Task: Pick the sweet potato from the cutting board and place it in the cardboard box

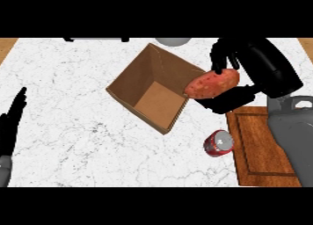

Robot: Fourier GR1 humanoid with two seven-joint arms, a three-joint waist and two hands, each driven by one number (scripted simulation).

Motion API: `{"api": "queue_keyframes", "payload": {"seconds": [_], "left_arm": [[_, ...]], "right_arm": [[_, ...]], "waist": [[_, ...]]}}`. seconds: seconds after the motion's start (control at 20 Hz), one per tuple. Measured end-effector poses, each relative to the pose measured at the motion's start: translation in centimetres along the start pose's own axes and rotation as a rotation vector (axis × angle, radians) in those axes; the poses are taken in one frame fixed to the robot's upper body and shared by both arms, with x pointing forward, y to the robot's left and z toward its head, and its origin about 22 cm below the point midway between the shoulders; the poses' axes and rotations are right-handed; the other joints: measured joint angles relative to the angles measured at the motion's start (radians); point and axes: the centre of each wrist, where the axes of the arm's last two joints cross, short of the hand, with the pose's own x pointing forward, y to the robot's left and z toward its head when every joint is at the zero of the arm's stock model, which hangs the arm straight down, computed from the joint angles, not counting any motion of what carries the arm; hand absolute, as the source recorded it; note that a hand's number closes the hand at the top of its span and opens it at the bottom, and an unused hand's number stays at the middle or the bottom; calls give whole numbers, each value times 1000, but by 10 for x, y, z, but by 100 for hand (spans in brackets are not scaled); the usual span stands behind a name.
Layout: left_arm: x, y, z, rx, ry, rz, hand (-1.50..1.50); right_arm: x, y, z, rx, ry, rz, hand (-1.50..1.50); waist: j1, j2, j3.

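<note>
Left hand point(9, 127) at the left edge of the counter point(74, 132), fingers straight and pointing up, resting, holding nothing.

Cardboard box point(156, 94) mid-counter, open top, turned corner-on like a diamond; bare brown floor visible, nothing in it yet.

Sweet potato point(212, 83) off the cutting board, held in the air just over the box's right-hand wall, long axis tilted, one end poking toward the opening. Right hand point(234, 66) curled round it: fingers come over the top, thumb side dark beneath. Most of the tuber shows in front of the hand.

Below it, a small red can point(219, 143) lies on the counter just beside the left edge of the wooden cutting board point(266, 149). Board bare where it shows; the grey forearm covers its right side.

Judgement: carry phase, release not yet due. The potato sits over the wall rather than the floor. To do it well, carry further left until the whole tuber is inside the rim line, lower it past the wall, then spread the fingers. Letting go here risks it striking the rim and rolling out toward the can.
</note>
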Motion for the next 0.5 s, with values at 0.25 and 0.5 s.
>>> {"api": "queue_keyframes", "payload": {"seconds": [0.25, 0.5], "left_arm": [[0, 0, -4, -5, 1, 2, 0], [0, 2, -5, -8, -6, 6, 0]], "right_arm": [[31, 18, -44, 19, 46, -94, 150], [51, 44, -84, 55, 77, -145, 150]], "waist": [[6, 2, 0], [13, 4, 0]]}}
